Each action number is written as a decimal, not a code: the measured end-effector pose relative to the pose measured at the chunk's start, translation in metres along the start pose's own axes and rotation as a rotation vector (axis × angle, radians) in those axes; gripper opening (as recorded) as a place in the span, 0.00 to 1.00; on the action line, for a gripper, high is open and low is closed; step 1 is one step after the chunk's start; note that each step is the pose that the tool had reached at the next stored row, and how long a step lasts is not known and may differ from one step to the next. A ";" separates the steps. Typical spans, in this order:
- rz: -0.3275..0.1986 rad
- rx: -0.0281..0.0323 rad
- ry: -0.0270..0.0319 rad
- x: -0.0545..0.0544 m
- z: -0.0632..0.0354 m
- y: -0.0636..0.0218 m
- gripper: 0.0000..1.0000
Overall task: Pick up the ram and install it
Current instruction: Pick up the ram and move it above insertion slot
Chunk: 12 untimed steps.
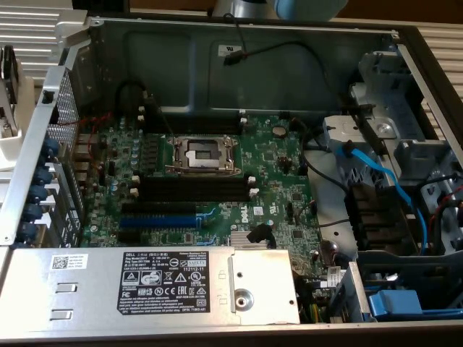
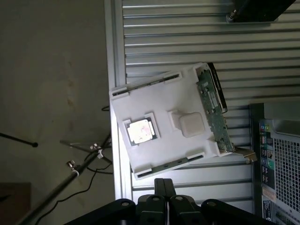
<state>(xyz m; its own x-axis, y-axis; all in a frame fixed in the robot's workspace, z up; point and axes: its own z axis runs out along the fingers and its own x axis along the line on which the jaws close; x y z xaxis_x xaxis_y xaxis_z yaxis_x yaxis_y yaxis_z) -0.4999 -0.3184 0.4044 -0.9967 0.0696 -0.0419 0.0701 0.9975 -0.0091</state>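
Observation:
The ram (image 2: 216, 112) is a thin green board standing on edge in a slot along one side of a white holder (image 2: 168, 98), which rests on a slatted metal table. My gripper (image 2: 164, 186) hangs above the table beside the holder, apart from the ram. Its two black fingers are pressed together and shut on nothing. In the exterior view, the open computer case shows the green motherboard (image 1: 275, 166) with long black memory slots (image 1: 194, 189) lying bare just below the processor socket (image 1: 202, 153). A piece of my arm (image 1: 289, 7) shows above the case's back wall.
A square silver chip (image 2: 140, 131) sits in a recess of the white holder. The case's perforated side (image 2: 281, 164) stands close to the holder. Inside the case are a grey power supply (image 1: 145, 285), a blue slot (image 1: 160, 218), blue cables (image 1: 376, 173) and drive bays at the exterior view's right.

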 end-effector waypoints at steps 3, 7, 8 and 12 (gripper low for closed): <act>-0.006 -0.0016 -0.0181 0.000 0.0000 0.0001 0.10; -0.073 -0.0063 -0.0361 0.000 0.0000 0.0000 0.10; -0.091 -0.0073 -0.0374 0.000 -0.0001 0.0001 0.10; -0.164 -0.0119 -0.0385 0.000 0.0000 0.0001 0.10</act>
<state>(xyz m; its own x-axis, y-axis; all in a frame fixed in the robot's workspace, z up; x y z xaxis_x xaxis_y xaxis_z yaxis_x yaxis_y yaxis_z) -0.5000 -0.3184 0.4043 -0.9924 -0.0944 -0.0790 -0.0941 0.9955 -0.0072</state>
